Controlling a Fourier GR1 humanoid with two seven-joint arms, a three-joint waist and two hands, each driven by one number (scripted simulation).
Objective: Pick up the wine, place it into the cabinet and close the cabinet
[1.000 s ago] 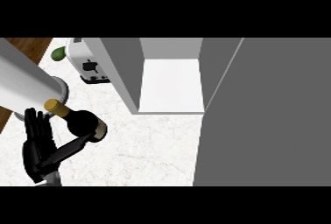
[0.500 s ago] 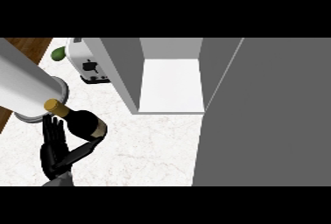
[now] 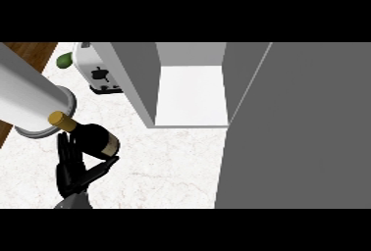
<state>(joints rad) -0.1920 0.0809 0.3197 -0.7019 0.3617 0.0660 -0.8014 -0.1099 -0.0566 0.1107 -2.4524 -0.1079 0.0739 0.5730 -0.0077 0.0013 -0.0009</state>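
Observation:
The wine bottle (image 3: 94, 139) is dark with a tan cap and a pale band. It stands on the marbled counter (image 3: 167, 166) at the left. My left hand (image 3: 71, 171) comes up from the lower edge right beside it. The fingers (image 3: 65, 149) are straight along the bottle's left side, and the thumb reaches under its base on the right. The hand is open around the bottle's lower part. The cabinet (image 3: 192, 95) stands open farther back in the middle, showing a bare white shelf. Its grey door (image 3: 304, 127) is swung out and fills the right side. My right hand does not show.
A wide pale cylinder (image 3: 29, 98) slants in from the upper left and ends just above the bottle's cap. A white toaster (image 3: 98, 73) and a green object (image 3: 65, 60) sit at the back left, beside the cabinet's left wall (image 3: 141, 83).
My left hand has moved right and slightly down, closing in on the bottle until its thumb sits under the base. The bottle and the cabinet door have not moved.

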